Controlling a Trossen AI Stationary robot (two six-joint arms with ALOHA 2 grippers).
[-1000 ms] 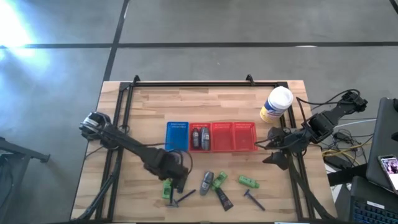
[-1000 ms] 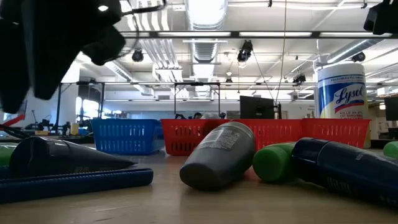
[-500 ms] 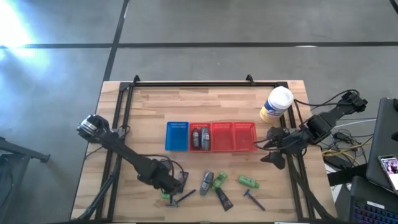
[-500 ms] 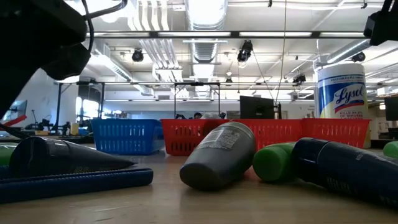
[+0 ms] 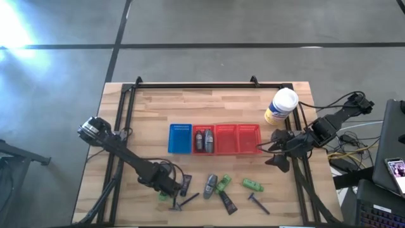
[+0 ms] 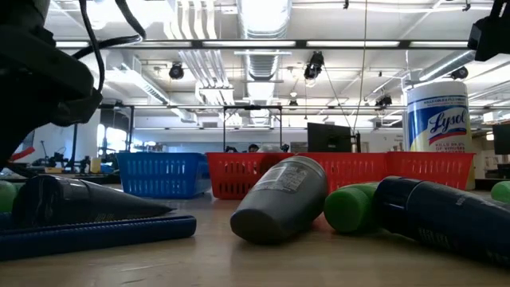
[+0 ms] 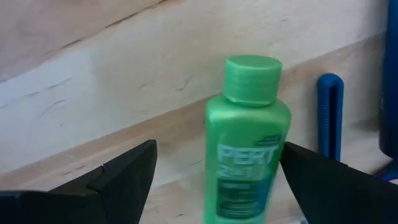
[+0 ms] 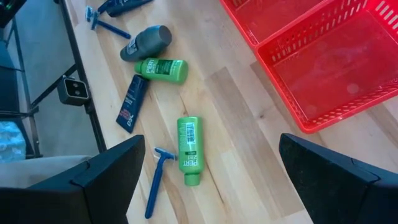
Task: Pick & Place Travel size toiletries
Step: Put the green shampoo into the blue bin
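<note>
Pale wooden planks of the table (image 5: pixel 145 120) lie under both my arms, and a wide hall with ceiling lamps is behind. My left pincer (image 5: pixel 172 188) is low over the near part of the table, and its two dark fingers (image 7: pixel 124 171) stand wide apart. Between them lies a bright green plastic bottle with a round cap (image 7: pixel 245 155), flat on the wood; the fingers do not touch it. Just beside this bottle is a thin blue razor (image 5: pixel 185 201). Farther to the side of my left pincer lie a grey oval stick (image 5: pixel 210 185), a second green bottle (image 5: pixel 223 184), a dark blue tube (image 5: pixel 228 202), a third green bottle (image 5: pixel 252 185) and another blue razor (image 5: pixel 258 204). My right pincer (image 5: pixel 273 152) waits beside the end of the red plastic basket row (image 5: pixel 237 139), fingers wide, holding nothing. A small blue basket (image 5: pixel 180 138) stands at the other end of this row.
</note>
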